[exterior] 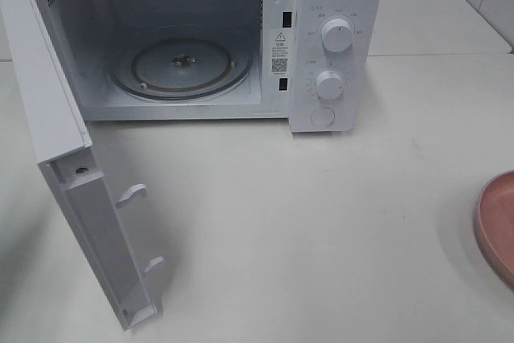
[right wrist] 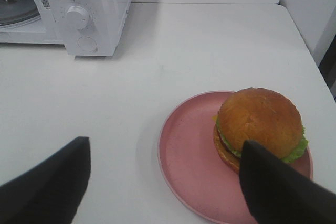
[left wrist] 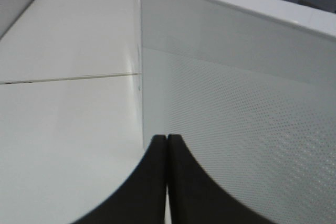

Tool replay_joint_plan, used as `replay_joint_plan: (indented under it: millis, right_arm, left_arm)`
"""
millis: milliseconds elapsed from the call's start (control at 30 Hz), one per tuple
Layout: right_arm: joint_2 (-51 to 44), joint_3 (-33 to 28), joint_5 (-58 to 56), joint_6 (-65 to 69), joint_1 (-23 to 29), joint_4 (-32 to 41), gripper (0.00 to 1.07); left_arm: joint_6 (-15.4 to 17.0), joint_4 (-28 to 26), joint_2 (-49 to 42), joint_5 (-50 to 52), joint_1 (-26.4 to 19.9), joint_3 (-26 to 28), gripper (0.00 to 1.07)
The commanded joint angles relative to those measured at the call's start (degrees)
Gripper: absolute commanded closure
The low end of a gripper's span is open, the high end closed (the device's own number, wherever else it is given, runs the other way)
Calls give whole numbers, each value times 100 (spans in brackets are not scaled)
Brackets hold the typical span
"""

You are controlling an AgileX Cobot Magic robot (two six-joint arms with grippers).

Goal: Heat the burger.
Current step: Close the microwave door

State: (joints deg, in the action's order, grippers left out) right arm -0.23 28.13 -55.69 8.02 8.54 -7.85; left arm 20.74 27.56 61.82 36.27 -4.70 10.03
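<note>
awaiting pickup: burger (right wrist: 260,124) on pink plate (right wrist: 189,182), well right of the open microwave (exterior: 201,38).
left jaws clenched empty by the door (left wrist: 236,103); right jaws released; risk: squeezing could squash the bun.

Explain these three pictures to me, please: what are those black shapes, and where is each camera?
One camera looks down from above at a white microwave oven, its door swung open, on a white table. The other two sit on the robot's wrists. The black shapes are gripper fingers. The left gripper is shut, holding nothing, beside the door. The right gripper is open, near a round golden-bun burger on a pink plate. Nothing is held yet.
</note>
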Motion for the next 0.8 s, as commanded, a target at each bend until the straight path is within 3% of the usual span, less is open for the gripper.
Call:
replay_joint_plan:
  millis: [33, 300, 600, 667, 700, 767, 800]
  right_arm:
    - [-155, -17, 46, 34, -40, 6, 31]
    - [-155, -17, 46, 34, -40, 6, 31]
    - [-155, -17, 46, 34, -40, 6, 31]
    - [-155, -17, 46, 34, -40, 6, 31]
    - [-155, -17, 46, 34, -40, 6, 31]
    - [-155, -17, 46, 34, -40, 6, 31]
    - [-155, -17, 46, 34, -40, 6, 31]
  left_arm:
    - [183, 149, 722, 791, 23, 155, 107]
    - [178, 155, 1788, 1650, 23, 332, 107]
    - [52, 195, 2177, 1782, 46, 527, 107]
    - [-155, 6, 2286, 1707, 493, 733, 107]
    - [-155, 6, 2286, 1707, 493, 733, 107]
    - [-567, -630, 2452, 1696, 928, 859, 107]
    - [-567, -630, 2452, 1696, 928, 859, 107]
